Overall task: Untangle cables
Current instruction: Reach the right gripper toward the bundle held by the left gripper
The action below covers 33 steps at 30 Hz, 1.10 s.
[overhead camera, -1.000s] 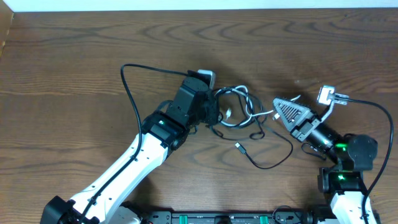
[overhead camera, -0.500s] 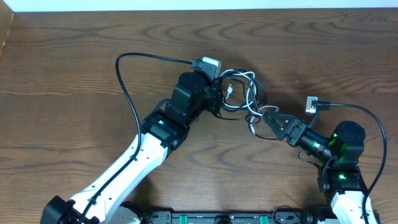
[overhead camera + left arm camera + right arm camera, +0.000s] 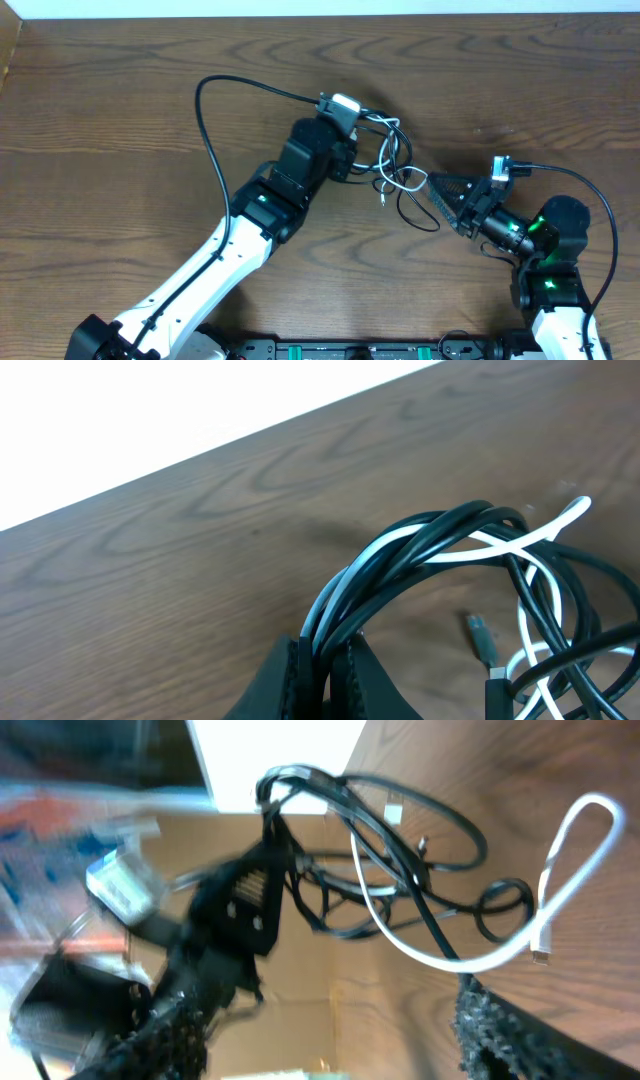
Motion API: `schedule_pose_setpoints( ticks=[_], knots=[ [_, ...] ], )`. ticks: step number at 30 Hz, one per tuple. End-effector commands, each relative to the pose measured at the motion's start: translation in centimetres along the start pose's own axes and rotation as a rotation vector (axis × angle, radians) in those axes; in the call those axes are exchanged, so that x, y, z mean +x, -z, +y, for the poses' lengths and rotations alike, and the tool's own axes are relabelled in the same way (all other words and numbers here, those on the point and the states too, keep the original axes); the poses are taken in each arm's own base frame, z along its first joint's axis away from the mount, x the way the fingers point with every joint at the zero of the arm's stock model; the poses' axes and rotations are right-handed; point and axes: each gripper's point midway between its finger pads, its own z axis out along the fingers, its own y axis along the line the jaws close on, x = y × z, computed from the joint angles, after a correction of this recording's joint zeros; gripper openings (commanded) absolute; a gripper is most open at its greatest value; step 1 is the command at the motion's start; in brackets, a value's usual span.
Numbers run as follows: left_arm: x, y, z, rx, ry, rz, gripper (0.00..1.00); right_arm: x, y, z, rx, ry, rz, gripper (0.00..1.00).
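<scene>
The cables [image 3: 396, 168] are a tangle of thin black cords and one white cord in the middle of the table. My left gripper [image 3: 352, 162] is shut on a bunch of their strands at the tangle's left side. In the left wrist view the black and white strands [image 3: 430, 538] arch up out of my left gripper [image 3: 326, 660], and a small plug [image 3: 481, 636] hangs beyond. My right gripper [image 3: 438, 191] stands open just right of the tangle, with nothing between its fingers. In the blurred right wrist view the white cord [image 3: 482, 956] loops ahead of my right gripper [image 3: 330, 1012].
A thick black cord [image 3: 215, 110] arcs from the left arm's white camera [image 3: 343, 104] over the table's left half. The right arm's camera [image 3: 501, 166] and its cord [image 3: 590, 200] sit at the right. The table's far edge [image 3: 320, 16] runs along the top.
My right gripper has opened and moved down. My left gripper has carried its bunch of strands up and toward the table's far edge, drawing the loops closer together.
</scene>
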Motion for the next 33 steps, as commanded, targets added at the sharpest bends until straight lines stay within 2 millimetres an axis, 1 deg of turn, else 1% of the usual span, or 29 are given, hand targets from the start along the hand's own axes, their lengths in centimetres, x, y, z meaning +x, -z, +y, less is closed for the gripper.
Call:
schedule_pose_setpoints(
  ticks=[1, 3, 7, 9, 14, 18, 20, 22, 25, 27, 30, 33],
  knots=[
    [-0.4, 0.4, -1.5, 0.023, -0.036, -0.010, 0.08, -0.8, -0.5, 0.3, 0.008, -0.138, -0.067, 0.72],
    [-0.2, 0.6, -2.3, 0.040, -0.046, -0.005, 0.08, -1.0, -0.8, 0.6, 0.002, -0.140, -0.094, 0.69],
    [0.1, 0.8, -3.9, 0.067, -0.068, 0.004, 0.08, -1.2, -1.5, 1.8, -0.036, -0.120, -0.131, 0.63],
    [0.3, 0.9, -4.2, 0.057, -0.078, 0.009, 0.08, -1.5, -1.8, 1.9, -0.037, -0.115, -0.158, 0.62],
    [0.4, 1.2, -4.3, -0.001, -0.099, 0.008, 0.08, -2.4, -2.0, 1.8, -0.044, -0.184, -0.212, 0.55],
    [0.5, 1.4, -5.5, 0.024, -0.113, 0.006, 0.08, -3.2, -2.1, 2.2, -0.068, -0.182, -0.237, 0.49],
    [0.5, 1.5, -5.9, 0.032, -0.118, 0.005, 0.08, -3.3, -2.3, 2.1, -0.071, -0.199, -0.239, 0.47],
    [0.5, 1.6, -6.3, 0.042, -0.123, 0.004, 0.08, -3.5, -2.6, 1.2, -0.054, -0.255, -0.236, 0.45],
    [0.5, 1.7, -6.8, 0.051, -0.128, 0.003, 0.08, -3.5, -3.0, 0.4, -0.033, -0.293, -0.231, 0.42],
    [0.6, 1.7, -7.0, 0.057, -0.132, 0.003, 0.08, -3.6, -3.2, 0.2, -0.033, -0.305, -0.231, 0.40],
    [0.7, 1.8, -7.4, 0.066, -0.138, 0.006, 0.08, -4.0, -3.4, 1.1, -0.074, -0.277, -0.233, 0.35],
    [1.0, 1.9, -7.8, 0.073, -0.146, 0.017, 0.08, -4.2, -3.5, 1.9, -0.108, -0.252, -0.234, 0.34]
  ],
)
